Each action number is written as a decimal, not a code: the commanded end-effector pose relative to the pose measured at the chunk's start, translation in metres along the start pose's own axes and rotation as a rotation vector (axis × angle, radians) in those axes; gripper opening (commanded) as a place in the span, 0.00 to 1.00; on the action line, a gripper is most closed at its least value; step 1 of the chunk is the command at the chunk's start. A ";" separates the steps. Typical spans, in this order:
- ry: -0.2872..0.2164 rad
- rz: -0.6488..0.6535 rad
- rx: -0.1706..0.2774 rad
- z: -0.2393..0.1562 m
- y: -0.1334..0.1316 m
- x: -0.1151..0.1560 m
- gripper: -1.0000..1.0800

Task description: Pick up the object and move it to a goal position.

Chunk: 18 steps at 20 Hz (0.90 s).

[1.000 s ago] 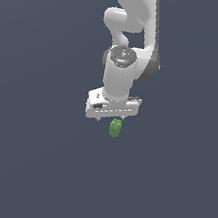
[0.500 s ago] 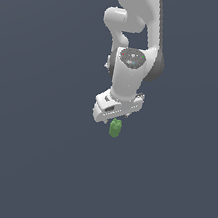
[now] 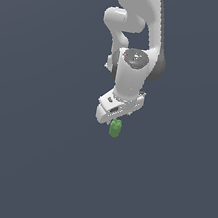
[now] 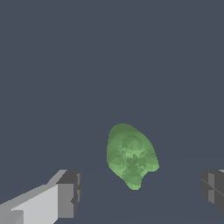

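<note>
Seen from the wrist: left finger (image 4: 65, 194) and right finger (image 4: 214, 190) spread wide, well apart from the object (image 4: 130, 155) lying between them, neither pad touching it. Judged open and nothing pinched yet. In the exterior view, gripper (image 3: 115, 113) hanging from the arm (image 3: 132, 74), with the object (image 3: 115, 128) just below its tips, about centred under the finger gap. Small, matte, green, narrower than the gripper; likely light and rigid, though stiffness cannot be told from the renders. Surface looks lumpy and faceted in the wrist view, so probably not slippery, but rounded ends would roll out of a pinch. Best taken across the middle of the body, pads on opposite flanks, not at the tips. Long axis appears roughly upright in the exterior view, short and stubby there; in the wrist view seen nearly end-on, one rounded end facing the camera, the narrower end trailing away. Exact tilt cannot be told. Whether resting on a surface or not cannot be told either; no goal marker visible.
</note>
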State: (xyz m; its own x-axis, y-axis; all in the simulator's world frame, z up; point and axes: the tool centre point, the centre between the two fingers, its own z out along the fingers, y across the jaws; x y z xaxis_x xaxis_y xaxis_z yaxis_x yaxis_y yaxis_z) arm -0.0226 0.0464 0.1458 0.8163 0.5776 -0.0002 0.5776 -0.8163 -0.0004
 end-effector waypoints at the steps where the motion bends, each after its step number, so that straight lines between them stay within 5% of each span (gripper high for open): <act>1: 0.000 0.000 0.000 0.000 0.000 0.000 0.96; 18: 0.000 -0.005 0.000 0.050 0.000 0.000 0.96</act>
State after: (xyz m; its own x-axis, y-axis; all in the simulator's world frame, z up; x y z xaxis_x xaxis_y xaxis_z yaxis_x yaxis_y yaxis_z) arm -0.0237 0.0466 0.0968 0.8133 0.5819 -0.0010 0.5819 -0.8133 -0.0010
